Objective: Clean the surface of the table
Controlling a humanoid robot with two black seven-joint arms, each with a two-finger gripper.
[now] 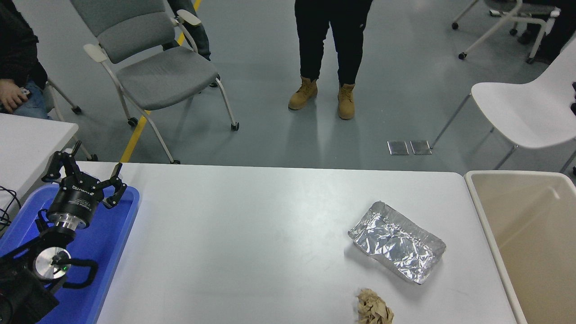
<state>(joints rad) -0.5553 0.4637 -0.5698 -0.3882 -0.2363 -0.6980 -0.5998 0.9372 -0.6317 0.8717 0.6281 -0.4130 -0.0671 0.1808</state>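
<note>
Grey-green flooring runs behind the large, smooth white table surface (252,234), which fills most of the head view from its far edge down to the bottom of the picture. On its right half lies a crumpled rectangular aluminium foil tray (397,242), set at a slant, and just nearer the camera, apart from it, sits a crumpled ball of brown paper (374,308) at the bottom edge. Beside the table's right end stands a beige rectangular bin (531,234). At the left end rests a blue plastic tray (112,243), and above it hangs the left gripper (85,177), its black fingers spread wide with nothing between them. Only the right gripper's black fingertips show, at the right edge. Beyond the table stand a grey padded chair on castors (148,67) and a white moulded chair (526,108), and between them a person in dark trousers and 2 tan boots (321,94).
</note>
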